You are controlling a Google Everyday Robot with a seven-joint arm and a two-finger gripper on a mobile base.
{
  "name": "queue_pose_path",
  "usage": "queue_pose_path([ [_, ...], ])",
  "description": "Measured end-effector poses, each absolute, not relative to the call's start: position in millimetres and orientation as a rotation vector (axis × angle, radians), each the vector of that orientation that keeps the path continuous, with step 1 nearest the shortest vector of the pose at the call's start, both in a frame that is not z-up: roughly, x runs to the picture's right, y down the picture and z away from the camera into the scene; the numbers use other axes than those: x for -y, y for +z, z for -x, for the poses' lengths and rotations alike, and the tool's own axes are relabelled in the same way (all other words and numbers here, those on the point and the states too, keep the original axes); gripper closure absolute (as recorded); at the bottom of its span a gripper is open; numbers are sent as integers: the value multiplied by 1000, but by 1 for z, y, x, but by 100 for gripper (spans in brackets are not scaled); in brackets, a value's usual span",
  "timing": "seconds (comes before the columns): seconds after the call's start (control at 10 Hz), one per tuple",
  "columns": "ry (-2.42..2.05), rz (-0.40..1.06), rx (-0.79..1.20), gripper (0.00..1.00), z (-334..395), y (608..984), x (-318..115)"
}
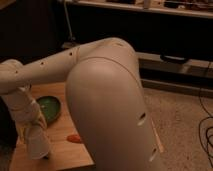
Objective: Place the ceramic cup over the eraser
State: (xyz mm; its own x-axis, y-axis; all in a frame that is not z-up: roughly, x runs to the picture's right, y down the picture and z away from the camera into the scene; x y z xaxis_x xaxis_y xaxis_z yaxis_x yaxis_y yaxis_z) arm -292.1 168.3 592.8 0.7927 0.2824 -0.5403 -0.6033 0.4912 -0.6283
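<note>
The ceramic cup is held clenched in the gripper well over the table; precise lowering onto the unseen eraser is judged needed.

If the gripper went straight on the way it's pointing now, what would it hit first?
The gripper points down at the left of the wooden table. The ceramic cup is held in it, so the first thing met would probably be the tabletop just under the cup, though depth is hard to judge.
</note>
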Motion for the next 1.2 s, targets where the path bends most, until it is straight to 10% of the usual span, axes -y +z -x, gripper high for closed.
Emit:
queue_pose_path([
  [1.2, 590, 899, -393, 98, 284, 601, -173],
])
